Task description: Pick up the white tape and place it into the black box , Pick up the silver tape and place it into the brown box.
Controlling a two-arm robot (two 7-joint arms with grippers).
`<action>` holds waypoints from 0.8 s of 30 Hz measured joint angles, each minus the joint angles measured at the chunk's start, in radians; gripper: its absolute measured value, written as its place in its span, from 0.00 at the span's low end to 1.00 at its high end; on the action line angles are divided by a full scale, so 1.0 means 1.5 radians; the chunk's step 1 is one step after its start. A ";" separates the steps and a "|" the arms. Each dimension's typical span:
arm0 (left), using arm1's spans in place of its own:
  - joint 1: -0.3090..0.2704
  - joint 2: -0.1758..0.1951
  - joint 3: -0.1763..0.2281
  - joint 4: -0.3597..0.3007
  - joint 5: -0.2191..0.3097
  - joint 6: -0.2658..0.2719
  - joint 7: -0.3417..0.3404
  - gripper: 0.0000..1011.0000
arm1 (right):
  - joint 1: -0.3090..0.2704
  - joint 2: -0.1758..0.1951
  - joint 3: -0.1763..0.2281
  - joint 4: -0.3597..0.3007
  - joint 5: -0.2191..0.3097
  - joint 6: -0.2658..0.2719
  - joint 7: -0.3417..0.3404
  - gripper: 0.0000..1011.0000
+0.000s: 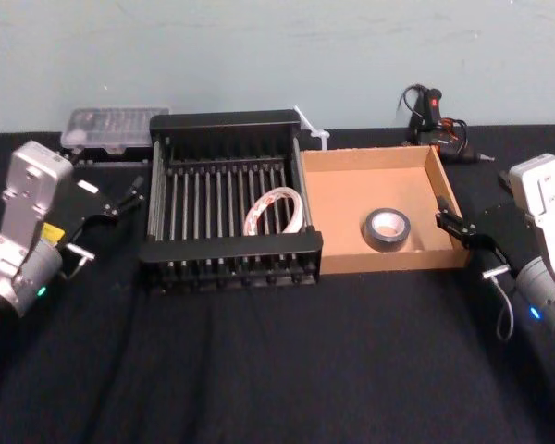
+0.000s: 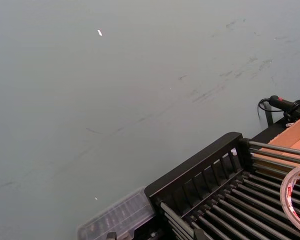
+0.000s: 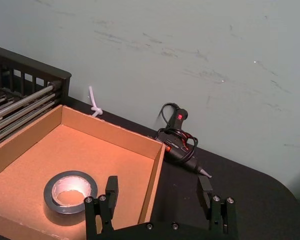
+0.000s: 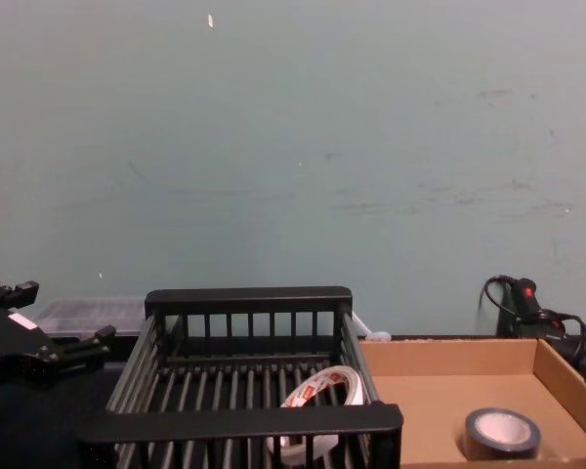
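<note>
At the left of the worktop [image 1: 259,370], the left pincer [image 1: 114,222] hovers just beside the black box [image 1: 227,120], its fingers spread apart and holding nothing. Inside that box, toward its right near corner, the white tape [image 1: 276,211] stands tilted on its edge across the slats. It looks light and thin-walled, likely to flex if squeezed across its width and to roll if nudged. The best hold would be across the band at the raised top of the ring, with one finger through the wide hollow centre and one outside. Next on the right, the brown box [image 1: 351,190] stands against the black one, and the silver tape [image 1: 388,228] lies flat on its floor, toward the near wall. That roll seems denser and stiffer, with a smooth outer face that might slip, though its surface is hard to judge from here. Pinching its wall through the core looks safer. At the far right, the right pincer [image 1: 469,245] sits released and empty at the brown box's right wall.
</note>
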 joint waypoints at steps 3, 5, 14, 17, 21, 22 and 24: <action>0.000 0.000 0.000 0.000 0.000 0.000 0.000 0.99 | 0.001 0.001 -0.002 0.000 0.000 0.000 0.000 0.99; 0.000 0.000 0.000 0.000 0.000 0.000 0.000 0.99 | 0.001 0.001 -0.002 0.000 0.000 0.000 0.001 0.99; 0.000 0.000 0.000 0.000 0.000 0.000 0.000 0.99 | 0.003 0.002 -0.004 0.000 0.000 -0.002 0.003 0.99; 0.000 0.000 0.000 0.000 0.000 0.000 0.000 0.99 | 0.003 0.003 -0.005 0.000 0.000 -0.002 0.003 0.99; 0.000 0.000 0.000 0.000 0.000 0.000 0.000 0.99 | 0.003 0.003 -0.005 0.001 0.000 -0.002 0.004 0.99; 0.000 0.000 0.000 0.000 0.000 0.000 0.000 0.99 | 0.004 0.003 -0.005 0.001 0.000 -0.002 0.004 0.99; 0.000 0.000 0.000 0.000 0.000 0.000 0.000 0.99 | 0.004 0.003 -0.005 0.001 0.000 -0.002 0.004 0.99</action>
